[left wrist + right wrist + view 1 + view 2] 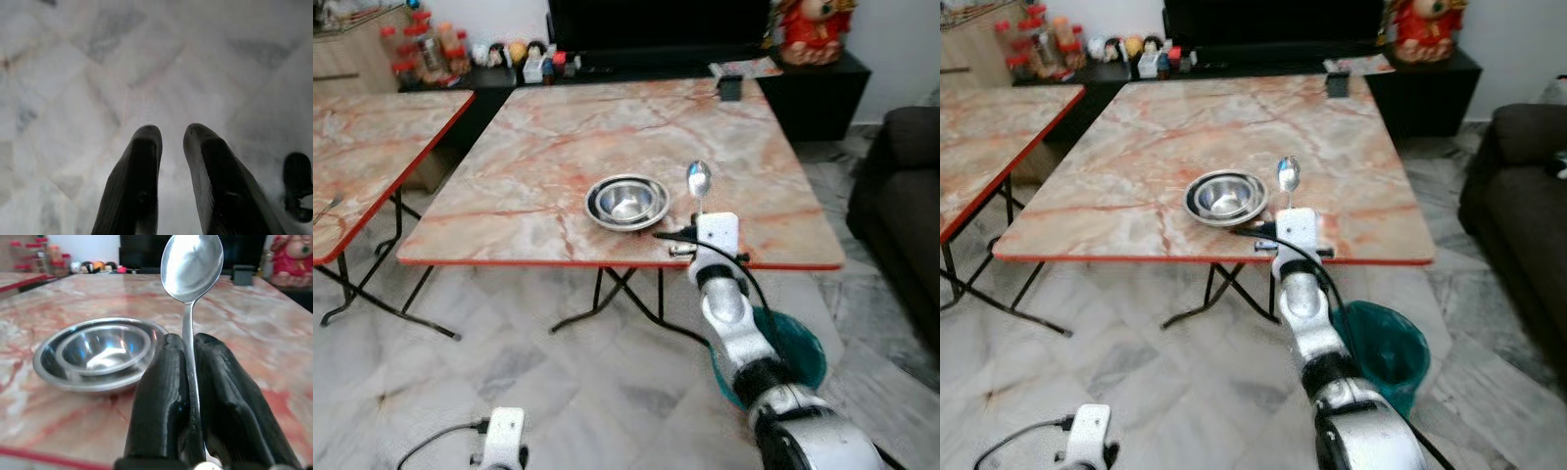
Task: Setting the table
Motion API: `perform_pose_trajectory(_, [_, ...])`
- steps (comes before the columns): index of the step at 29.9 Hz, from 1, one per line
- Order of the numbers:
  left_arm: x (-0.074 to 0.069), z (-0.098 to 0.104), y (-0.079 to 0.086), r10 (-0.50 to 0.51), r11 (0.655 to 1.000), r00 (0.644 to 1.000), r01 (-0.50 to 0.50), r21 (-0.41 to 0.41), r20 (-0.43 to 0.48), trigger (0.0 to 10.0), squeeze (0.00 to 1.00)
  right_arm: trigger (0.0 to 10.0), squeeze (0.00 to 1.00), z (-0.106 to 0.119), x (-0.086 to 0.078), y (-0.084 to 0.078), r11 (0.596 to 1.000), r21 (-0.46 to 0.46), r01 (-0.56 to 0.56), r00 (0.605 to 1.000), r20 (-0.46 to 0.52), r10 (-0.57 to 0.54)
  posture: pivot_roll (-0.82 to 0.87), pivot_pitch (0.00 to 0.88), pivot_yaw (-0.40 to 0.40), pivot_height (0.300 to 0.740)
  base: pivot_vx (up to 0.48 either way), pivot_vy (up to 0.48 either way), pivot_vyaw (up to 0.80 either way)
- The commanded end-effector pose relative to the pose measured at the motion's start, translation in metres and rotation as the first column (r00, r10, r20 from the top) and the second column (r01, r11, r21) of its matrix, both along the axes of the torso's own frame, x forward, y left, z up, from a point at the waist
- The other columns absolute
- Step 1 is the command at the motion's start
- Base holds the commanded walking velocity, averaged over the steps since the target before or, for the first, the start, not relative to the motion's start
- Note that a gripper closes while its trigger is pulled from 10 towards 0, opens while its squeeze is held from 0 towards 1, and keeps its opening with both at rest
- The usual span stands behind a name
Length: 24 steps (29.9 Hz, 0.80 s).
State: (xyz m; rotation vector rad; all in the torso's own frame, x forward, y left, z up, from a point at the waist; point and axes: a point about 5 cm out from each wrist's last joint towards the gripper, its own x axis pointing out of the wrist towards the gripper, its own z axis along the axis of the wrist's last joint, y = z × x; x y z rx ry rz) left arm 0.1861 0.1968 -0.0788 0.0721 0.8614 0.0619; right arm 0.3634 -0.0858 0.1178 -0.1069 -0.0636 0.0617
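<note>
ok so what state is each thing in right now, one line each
Right gripper: shut on the spoon's handle, over the table's near edge.
Shiny metal spoon: held upright, bowl end up, right of the steel bowls.
Two nested round steel bowls: upright on the table, nothing visible inside.
Marble-patterned folding table with red edge: unfolded, standing.
Left gripper: slightly open, holding nothing, hanging above the floor.

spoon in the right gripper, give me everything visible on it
The spoon is shiny metal, silver, with an oval bowl and a thin straight handle. It stands roughly upright, bowl up. The right gripper is shut on the handle, its two black fingers pressing it from both sides; the handle's lower end is hidden between them. It is held above the marble-patterned table near its front edge, beside the steel bowl, not touching it.
</note>
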Motion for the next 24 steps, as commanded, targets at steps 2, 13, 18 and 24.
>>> perform_pose_trajectory(2, [0.0017,0.0003,-0.0036,0.000,1.000,1.000,0.000,-0.005,0.004,10.0,0.00,10.0,0.00,0.0035,0.0031,-0.0076,1.000,-0.002,0.016,1.000,0.005,-0.016,-0.05,0.013,0.071,0.740,0.412,0.000,0.00])
perform_pose_trajectory(13, [0.0022,0.0005,-0.0034,0.001,1.000,1.000,0.000,-0.004,0.004,10.0,0.00,10.0,0.00,0.0031,0.0030,-0.0041,1.000,-0.005,-0.004,1.000,-0.001,0.004,-0.05,0.010,0.071,0.740,0.411,0.000,-0.26])
perform_pose_trajectory(18, [0.0026,0.0006,-0.0035,-0.002,1.000,1.000,0.002,-0.006,0.002,10.0,0.00,10.0,0.00,0.0028,0.0027,-0.0040,1.000,-0.010,-0.001,1.000,0.000,0.001,-0.05,0.011,0.074,0.740,0.377,0.000,0.00])
perform_pose_trajectory(24, [0.0026,0.0005,-0.0038,-0.002,1.000,1.000,0.002,-0.007,0.001,10.0,0.00,10.0,0.00,0.0007,0.0017,-0.0045,1.000,-0.023,0.001,1.000,-0.006,-0.001,-0.05,0.012,0.073,0.740,0.054,0.000,0.00])
